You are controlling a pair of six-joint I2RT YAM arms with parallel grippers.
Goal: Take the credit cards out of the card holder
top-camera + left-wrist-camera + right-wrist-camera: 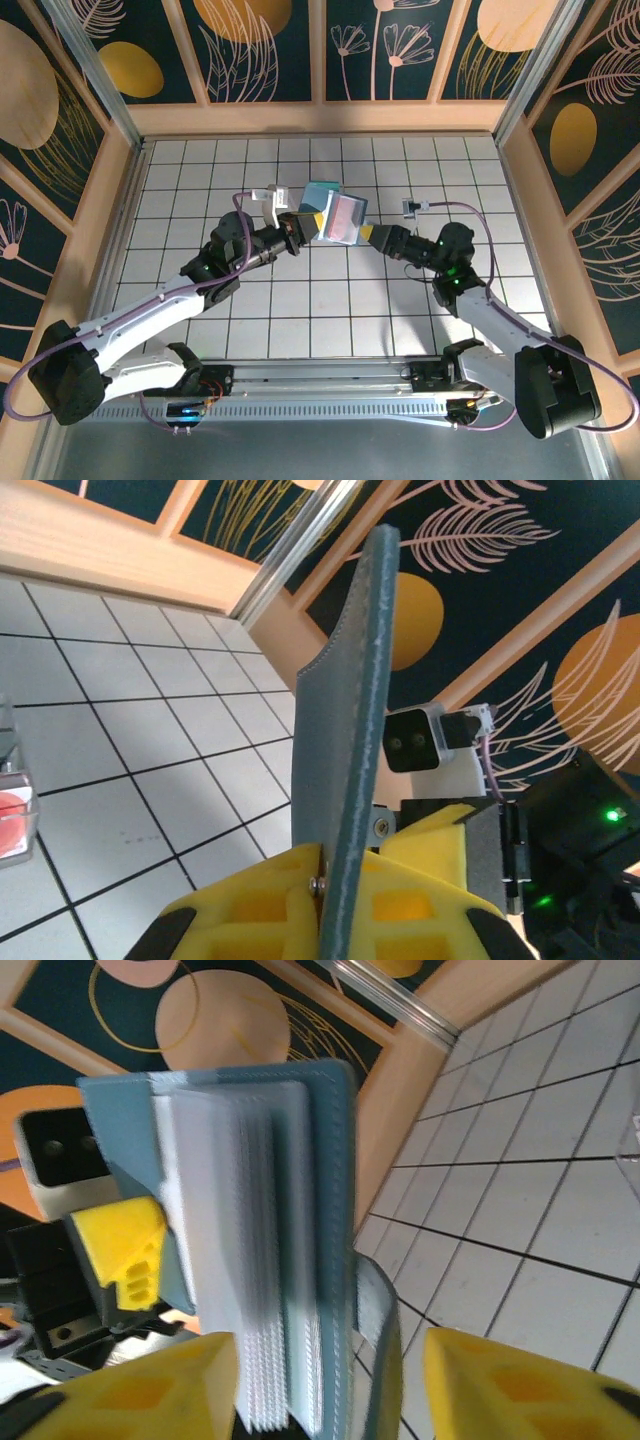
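Card holder aloft, clamped edge-on between fingers of left gripper. Right gripper spread wide, straddling fanned sleeves, not pinching. No telling cards apart among them. Best: settle one card edge between right fingers, clench, draw straight away from left fingers.

A robot test booth: white gridded table walled by leaf-patterned panels.

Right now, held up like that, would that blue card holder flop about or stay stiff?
Probably fairly stiff: the card holder sticks straight out sideways from the left jaws, which pinch only its near edge. Its clear sleeves fan apart, so it likely falls open easily.
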